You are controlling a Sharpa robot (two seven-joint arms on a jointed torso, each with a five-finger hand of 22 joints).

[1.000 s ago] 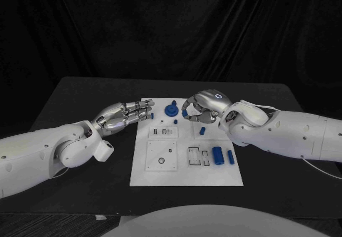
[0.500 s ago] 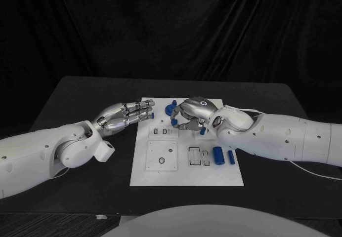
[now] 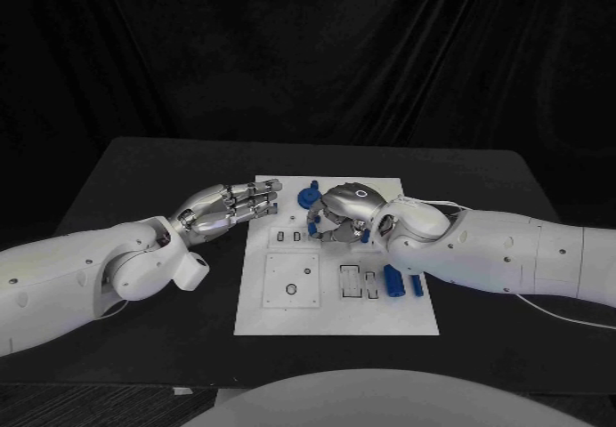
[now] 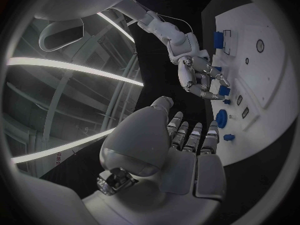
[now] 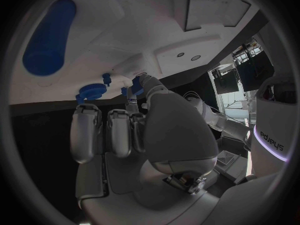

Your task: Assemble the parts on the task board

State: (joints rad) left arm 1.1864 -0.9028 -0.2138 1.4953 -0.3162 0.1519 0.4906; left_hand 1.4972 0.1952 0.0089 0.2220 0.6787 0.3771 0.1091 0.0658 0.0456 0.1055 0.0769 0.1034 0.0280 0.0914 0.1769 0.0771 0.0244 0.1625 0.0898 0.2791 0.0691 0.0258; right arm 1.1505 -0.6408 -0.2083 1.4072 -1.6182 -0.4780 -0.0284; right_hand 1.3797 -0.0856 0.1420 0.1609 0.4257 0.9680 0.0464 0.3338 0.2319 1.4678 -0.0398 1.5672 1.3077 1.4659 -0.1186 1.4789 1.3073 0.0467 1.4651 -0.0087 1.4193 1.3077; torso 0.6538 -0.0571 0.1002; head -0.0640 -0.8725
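1. I had the task board point(image 3: 336, 307) lying flat in the middle of the black table point(image 3: 128, 178), long side running away from the robot.
2. My left hand point(image 3: 235, 205) sat just off the board's left edge near the far end, over the table, fingers stretched out side by side over the board and holding nothing.
3. In the left wrist view the left hand point(image 4: 178, 145) showed the same: fingers straight, close together, empty, tips just over the board's left edge.
4. My right hand point(image 3: 342, 213) was over the far middle of the board, fingers curled downward.
5. In the right wrist view a small blue part point(image 5: 134, 86) sat at the right hand's point(image 5: 134, 130) thumb tip, right against the board surface point(image 5: 125, 30); I couldn't tell for sure whether it was pinched or only touched.
6. A blue gear-like part point(image 3: 308, 197) stood on the board's far end, just left of the right hand; it also showed as a blue disc point(image 5: 92, 91) just beside the fingertips in the right wrist view.
7. A small blue peg point(image 3: 276, 209) sat near the board's far-left edge, close to the left fingertips.
8. Two blue cylinders point(image 3: 393, 281) lay side by side on the board's right half, partly under the right forearm, well apart from both hands.
9. One blue cylinder point(image 5: 47, 37) appeared large in the right wrist view, lying on the board.
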